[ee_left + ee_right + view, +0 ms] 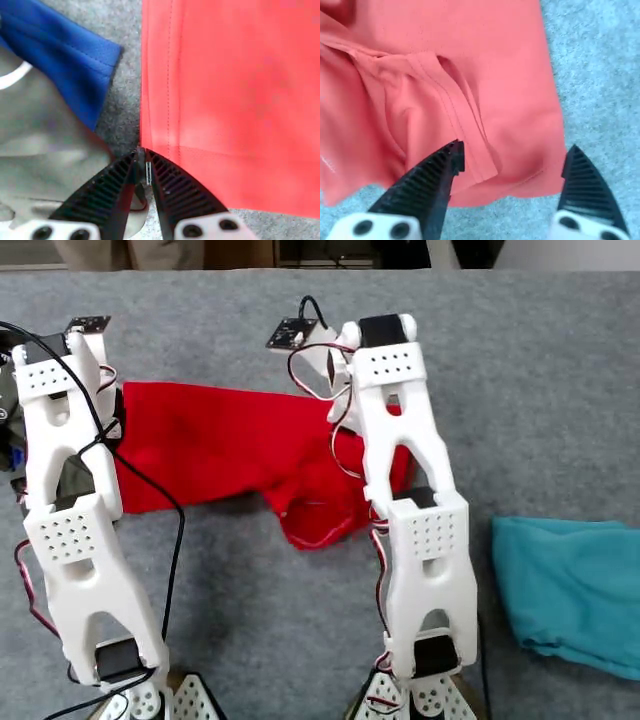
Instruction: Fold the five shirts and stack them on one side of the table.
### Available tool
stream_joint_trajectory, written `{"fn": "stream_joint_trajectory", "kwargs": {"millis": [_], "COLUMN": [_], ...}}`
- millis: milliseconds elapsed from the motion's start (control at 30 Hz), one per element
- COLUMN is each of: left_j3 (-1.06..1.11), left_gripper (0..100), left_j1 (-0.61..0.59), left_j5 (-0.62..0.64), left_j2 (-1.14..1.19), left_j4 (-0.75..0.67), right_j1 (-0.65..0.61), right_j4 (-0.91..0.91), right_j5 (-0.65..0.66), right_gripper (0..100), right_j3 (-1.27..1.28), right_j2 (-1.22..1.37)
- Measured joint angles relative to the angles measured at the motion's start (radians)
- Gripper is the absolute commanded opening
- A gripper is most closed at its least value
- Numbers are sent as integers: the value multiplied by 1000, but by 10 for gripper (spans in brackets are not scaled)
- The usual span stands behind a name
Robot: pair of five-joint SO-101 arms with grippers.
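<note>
Grey, felt-like fabric covers the table [250,640], matte and slightly napped, so cloth will drag on it rather than slide. The largest thing on it is the soft red knit shirt [220,445]. It lies flat across the middle between the two arms, with a rumpled flap spilling toward the near side by the right arm. It looks light and limp, with no stiffness of its own, so a single pinch would let it droop. Its double-stitched hems and seams give the firmest hold, ideally at two well-separated corners. A folded teal shirt [570,585] of similar soft cloth sits well apart at the near right edge. At the far left a smooth blue garment [65,55] overlaps a beige garment [45,135], both just beside the red shirt's left edge. The left gripper [143,167] has its ridged black jaws pressed together, apparently nipping that stitched left edge. The right gripper [515,155] is spread wide above the shirt's right side, where a folded seam runs beneath it.
</note>
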Motion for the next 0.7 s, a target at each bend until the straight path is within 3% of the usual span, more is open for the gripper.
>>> {"fn": "stream_joint_trajectory", "kwargs": {"millis": [167,433,700], "left_j3": [0,0,0], "left_gripper": [19,19,19], "left_j1": [0,0,0], "left_j5": [0,0,0], "left_j2": [0,0,0], "left_j4": [0,0,0], "right_j1": [-38,-275,-397], "right_j4": [2,-9,-244], "right_j5": [0,-18,-155], "right_gripper": [267,264,264], "right_j3": [232,841,1324], "right_j2": [-206,-701,-902]}}
